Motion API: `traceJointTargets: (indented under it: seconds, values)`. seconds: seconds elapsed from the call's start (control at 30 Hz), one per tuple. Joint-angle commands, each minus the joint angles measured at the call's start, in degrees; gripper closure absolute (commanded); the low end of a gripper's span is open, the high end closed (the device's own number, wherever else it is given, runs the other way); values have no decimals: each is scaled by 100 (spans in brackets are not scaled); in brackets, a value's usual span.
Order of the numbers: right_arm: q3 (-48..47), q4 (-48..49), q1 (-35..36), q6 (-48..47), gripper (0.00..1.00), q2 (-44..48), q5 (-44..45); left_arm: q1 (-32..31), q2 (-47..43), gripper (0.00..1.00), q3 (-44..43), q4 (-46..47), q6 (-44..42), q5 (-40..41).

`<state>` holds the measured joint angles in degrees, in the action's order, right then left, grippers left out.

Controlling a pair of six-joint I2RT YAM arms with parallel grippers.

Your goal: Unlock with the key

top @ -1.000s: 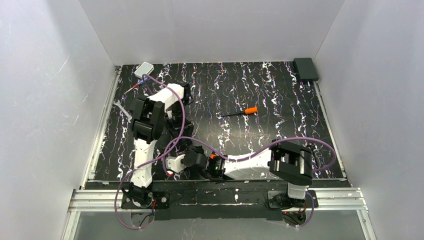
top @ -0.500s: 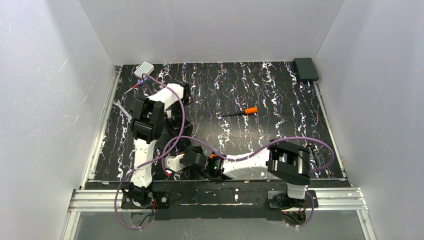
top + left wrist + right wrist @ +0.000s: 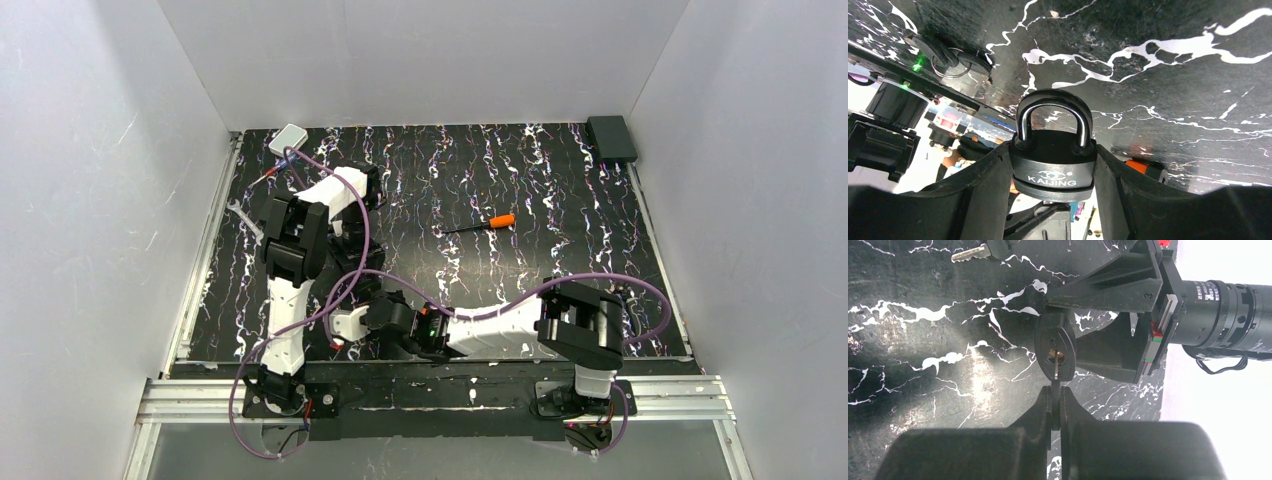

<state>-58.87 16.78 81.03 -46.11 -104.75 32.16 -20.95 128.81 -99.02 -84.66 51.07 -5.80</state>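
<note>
Key [image 3: 1055, 375] tight between right jaws, tip at keyhole [image 3: 1054, 356] (padlock [image 3: 1054, 165] tight between left jaws)

key [image 3: 1055, 375] head hidden inside right gripper [image 3: 1055, 390].

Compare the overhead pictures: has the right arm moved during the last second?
Yes, slightly. The right arm's forearm has edged left and away from the near rail, toward the far side of the table, while the orange screwdriver lies unchanged.
</note>
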Motion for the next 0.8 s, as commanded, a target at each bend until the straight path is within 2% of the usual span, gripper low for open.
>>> traceJointTargets:
  seconds: [0.0, 0.1, 0.3, 0.5, 0.63, 0.77]
  values:
    - [-165, 526, -143, 850, 99, 423, -678, -50, -527, 100, -45, -1124, 66, -392]
    - [-128, 516, -218, 956, 99, 502, -889, -51, -619, 100, 58, -1065, 57, -546]
    - [494, 1085, -232, -77, 99, 740, -1169, -50, -667, 100, 81, -1170, -51, -890]
    - [565, 1064, -264, -465, 99, 826, -1359, -50, -799, 100, 33, -1184, -95, -1087]
    - [351, 821, -264, -284, 99, 734, -1178, -12, -827, 100, 81, -1184, -51, -1153]
    - [-57, 547, -264, 563, 99, 666, -733, 50, -885, 100, 223, -1118, -1, -1321]
